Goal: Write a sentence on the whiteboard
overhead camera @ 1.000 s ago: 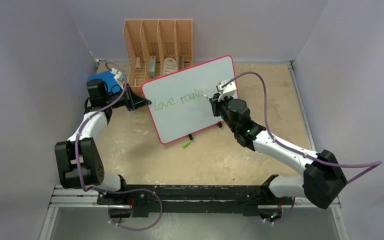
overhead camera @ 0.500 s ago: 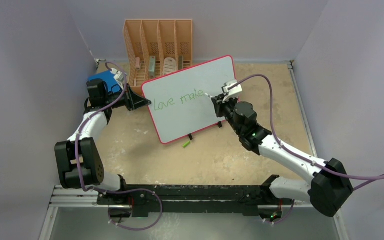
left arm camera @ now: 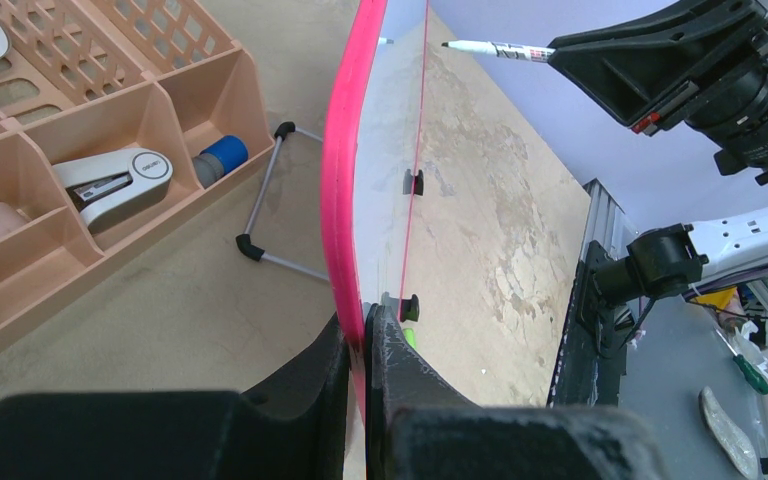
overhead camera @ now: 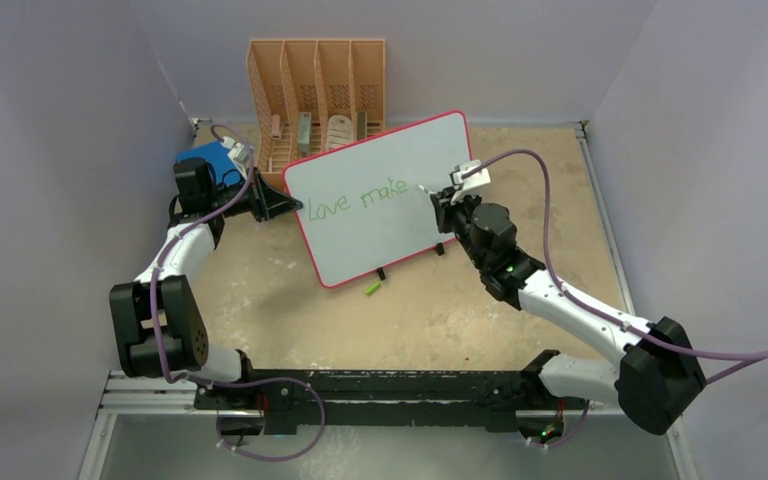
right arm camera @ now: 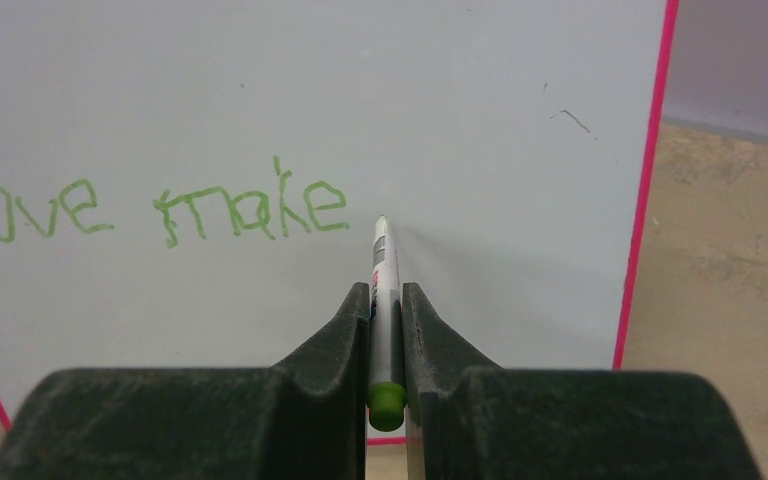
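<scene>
The whiteboard (overhead camera: pixel 385 240) stands tilted on its black feet at the table's middle, red-pink rim all round. Green marker words "love make" (overhead camera: pixel 355 198) form one line of the sentence, also seen as writing (right arm camera: pixel 160 212) in the right wrist view. My left gripper (overhead camera: pixel 282 205) is shut on the whiteboard's left rim (left arm camera: pixel 345 150), one finger on each face. My right gripper (right arm camera: pixel 385 300) is shut on a green-ended marker (right arm camera: pixel 384 265). The marker's tip (left arm camera: pixel 447 45) hangs just right of "make", a small gap off the board.
An orange slotted organiser (overhead camera: pixel 317 95) stands behind the board, with a stapler (left arm camera: pixel 115 180) in one bin. A blue book (overhead camera: pixel 205 160) lies at the back left. A green marker cap (overhead camera: pixel 371 289) lies on the table in front of the board. A wire stand (left arm camera: pixel 275 200) props the board's back.
My right gripper, with the marker in it, has moved a little to the right, away from the end of "make". No new strokes appear. The left arm has not moved.
</scene>
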Tool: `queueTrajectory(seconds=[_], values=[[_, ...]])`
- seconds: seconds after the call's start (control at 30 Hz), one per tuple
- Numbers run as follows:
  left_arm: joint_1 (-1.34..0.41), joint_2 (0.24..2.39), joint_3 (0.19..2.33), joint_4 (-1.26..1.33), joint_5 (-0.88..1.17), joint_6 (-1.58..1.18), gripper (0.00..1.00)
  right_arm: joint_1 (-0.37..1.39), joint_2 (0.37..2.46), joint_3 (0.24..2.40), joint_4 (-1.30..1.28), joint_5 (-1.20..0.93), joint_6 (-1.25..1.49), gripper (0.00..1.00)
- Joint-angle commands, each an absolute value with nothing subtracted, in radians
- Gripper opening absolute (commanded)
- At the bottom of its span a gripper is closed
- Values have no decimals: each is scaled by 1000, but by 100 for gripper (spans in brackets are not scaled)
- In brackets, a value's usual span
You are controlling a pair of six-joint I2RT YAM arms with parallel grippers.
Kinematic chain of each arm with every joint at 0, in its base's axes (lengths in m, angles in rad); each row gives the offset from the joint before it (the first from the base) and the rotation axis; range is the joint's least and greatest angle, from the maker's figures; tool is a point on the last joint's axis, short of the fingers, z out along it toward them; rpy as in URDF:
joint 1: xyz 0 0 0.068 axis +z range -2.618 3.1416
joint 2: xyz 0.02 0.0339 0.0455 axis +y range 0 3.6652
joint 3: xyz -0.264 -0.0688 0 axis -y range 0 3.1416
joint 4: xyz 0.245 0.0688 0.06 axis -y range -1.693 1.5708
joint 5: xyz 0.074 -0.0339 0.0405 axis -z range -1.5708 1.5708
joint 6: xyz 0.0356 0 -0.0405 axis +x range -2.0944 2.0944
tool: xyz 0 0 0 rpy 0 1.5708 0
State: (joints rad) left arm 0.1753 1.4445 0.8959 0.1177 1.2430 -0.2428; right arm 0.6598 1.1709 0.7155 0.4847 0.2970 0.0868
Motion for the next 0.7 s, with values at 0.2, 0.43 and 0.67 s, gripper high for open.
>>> queueTrajectory(seconds=[0.2, 0.43, 0.67], values=[[172, 1407, 923, 159, 1236, -197, 0, 586, 1148, 715, 591, 259, 125, 0], [171, 1408, 923, 160, 1235, -196, 0, 568, 1163, 714, 618, 230, 117, 0], [172, 1408, 923, 160, 1234, -198, 0, 565, 1192, 727, 646, 216, 80, 0]])
